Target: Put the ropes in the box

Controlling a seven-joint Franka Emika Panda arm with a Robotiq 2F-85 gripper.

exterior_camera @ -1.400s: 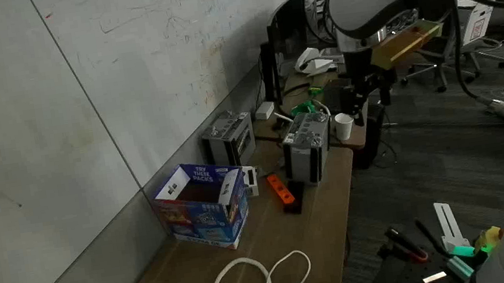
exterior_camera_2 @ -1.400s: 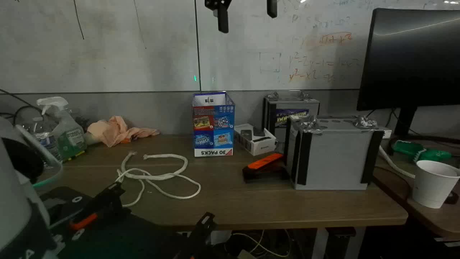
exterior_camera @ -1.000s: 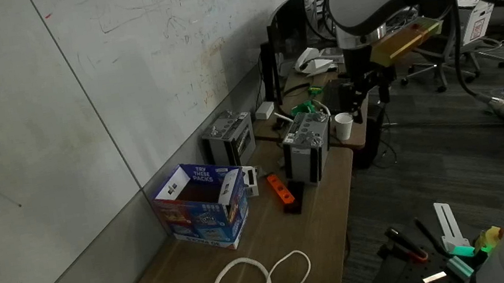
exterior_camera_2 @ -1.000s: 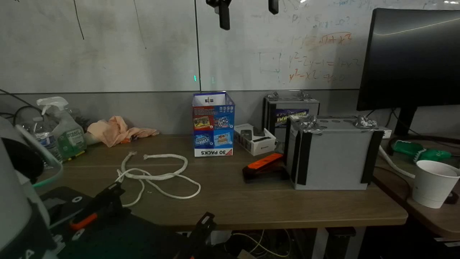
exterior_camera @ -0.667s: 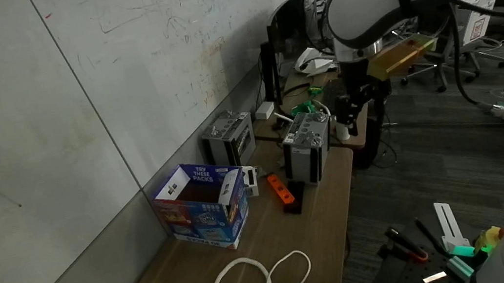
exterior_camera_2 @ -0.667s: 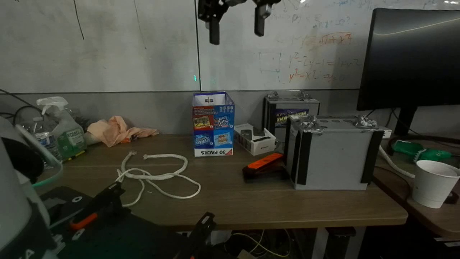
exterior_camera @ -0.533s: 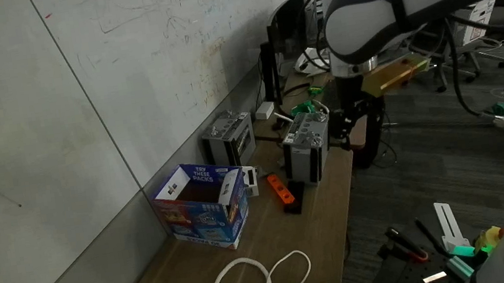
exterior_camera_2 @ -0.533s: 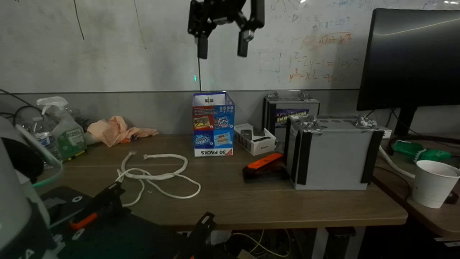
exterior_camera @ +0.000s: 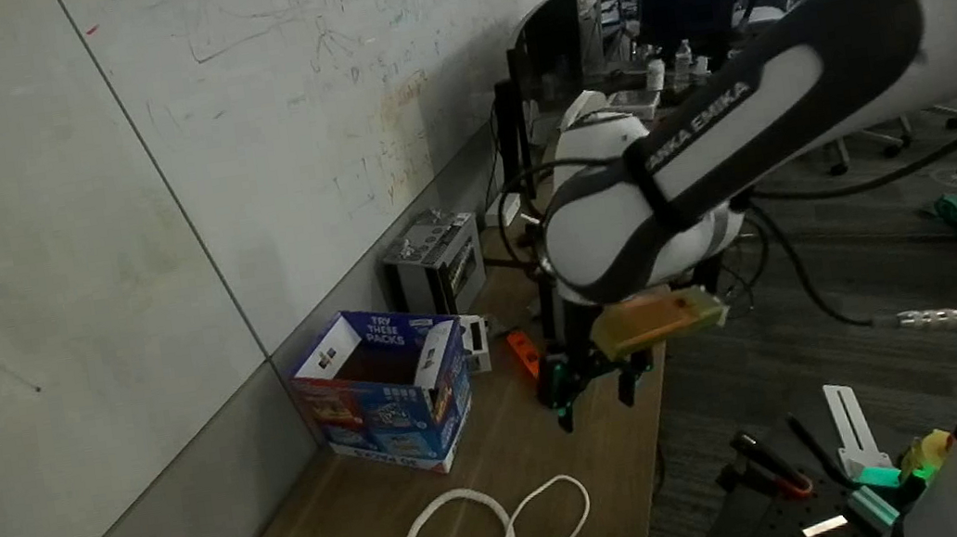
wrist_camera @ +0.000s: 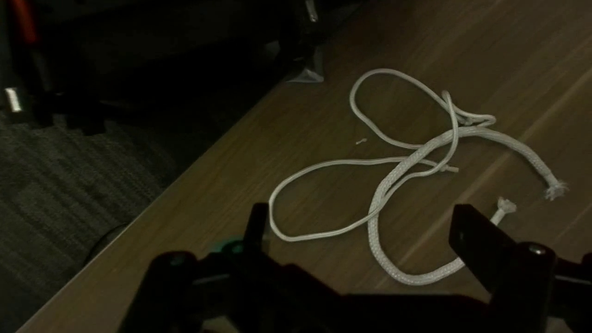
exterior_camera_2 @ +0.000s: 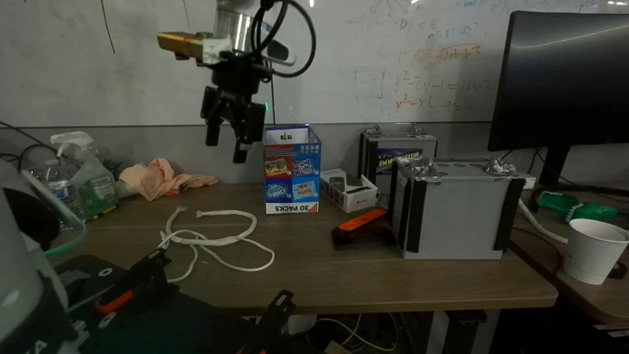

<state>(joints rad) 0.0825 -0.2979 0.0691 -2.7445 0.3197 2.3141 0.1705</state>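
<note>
Below the parted, empty fingers (wrist_camera: 478, 245), the ropes (wrist_camera: 398, 171) overlap on the table (exterior_camera_2: 344, 280) — pinching just one could leave the other behind.

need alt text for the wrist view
A thick white rope and a thinner white cord lie in loose, overlapping loops on a wooden tabletop. At the bottom, the tool is open, holding nothing; floor shows lower left.

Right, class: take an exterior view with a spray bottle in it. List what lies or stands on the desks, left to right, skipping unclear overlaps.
Spray bottle, white ropes, blue box, white carton, nearer grey case, paper cup.
</note>
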